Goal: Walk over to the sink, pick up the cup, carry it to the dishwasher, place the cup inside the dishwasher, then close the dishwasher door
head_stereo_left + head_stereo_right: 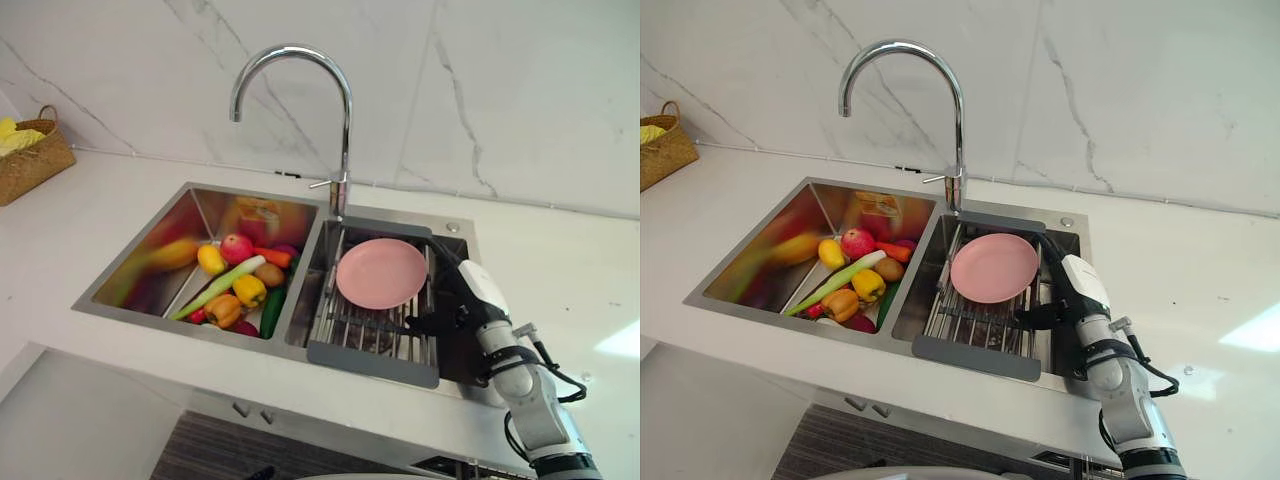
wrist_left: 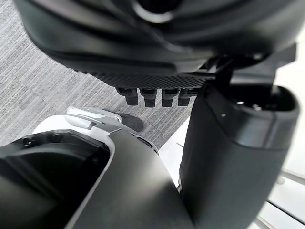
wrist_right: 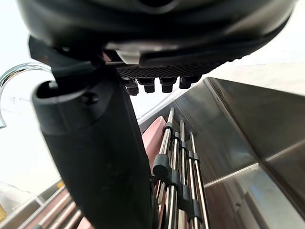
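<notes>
Fingers of the left hand hang loose and empty over grey floor. Right arm rises past the bench's near edge. The right hand, fingers relaxed and gripping nothing, sits over the sink's right basin beside the rack with a pink plate. It hides that basin's right end, so I cannot tell where the cup is.

Right steel basin: slatted steel rack and round pink plate cover the bottom beside my right hand; arched chrome faucet stands at the divider; white countertop rightward open.
</notes>
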### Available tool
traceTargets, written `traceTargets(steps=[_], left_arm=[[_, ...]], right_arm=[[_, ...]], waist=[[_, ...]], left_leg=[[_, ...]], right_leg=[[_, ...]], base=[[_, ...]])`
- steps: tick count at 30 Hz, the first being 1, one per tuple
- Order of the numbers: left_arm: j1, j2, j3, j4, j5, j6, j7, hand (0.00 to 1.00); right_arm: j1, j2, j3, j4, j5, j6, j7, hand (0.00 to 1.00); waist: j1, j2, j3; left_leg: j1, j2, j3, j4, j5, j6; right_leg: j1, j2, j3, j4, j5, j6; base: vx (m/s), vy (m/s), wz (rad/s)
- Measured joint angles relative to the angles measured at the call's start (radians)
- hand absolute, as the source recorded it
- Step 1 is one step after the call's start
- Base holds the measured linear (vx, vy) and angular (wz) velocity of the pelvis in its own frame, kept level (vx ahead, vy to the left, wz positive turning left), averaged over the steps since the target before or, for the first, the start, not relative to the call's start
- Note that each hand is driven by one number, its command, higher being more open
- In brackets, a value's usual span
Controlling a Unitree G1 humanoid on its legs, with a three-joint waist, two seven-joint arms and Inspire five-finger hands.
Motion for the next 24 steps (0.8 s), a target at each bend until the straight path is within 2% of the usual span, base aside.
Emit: traceTargets(steps=[7,12,24], left_arm=[[0.004,0.0,-0.002,-0.018,0.001,0.01,0.002,1.0],[0.003,-0.001,-0.002,-0.022,0.001,0.011,0.002,1.0],[0.004,-0.003,-0.002,-0.026,0.001,0.007,0.002,1.0]], right_arm=[[-0.033,0.02,0.023,0.066,-0.076,0.02,-0.127,1.0],[-0.045,0.022,0.052,0.096,-0.105,0.035,-0.162,1.0],[-0.101,0.039,0.101,0.189,-0.158,0.036,-0.315,1.0]], waist=[[0.004,0.0,0.0],[0.019,0.0,-0.001],[0.025,0.0,-0.002]], left_leg=[[-0.006,0.0,-0.02,0.0,0.008,0.0],[-0.008,-0.001,-0.03,-0.005,0.012,0.0],[-0.021,-0.003,-0.055,-0.006,0.021,0.001]], right_leg=[[0.006,0.0,-0.021,-0.003,0.0,0.0],[0.008,-0.001,-0.029,-0.003,0.0,0.0],[0.01,-0.002,-0.055,-0.007,0.0,0.0]], base=[[-0.02,-0.018,0.09],[-0.03,-0.013,0.06],[-0.02,-0.007,0.06]])
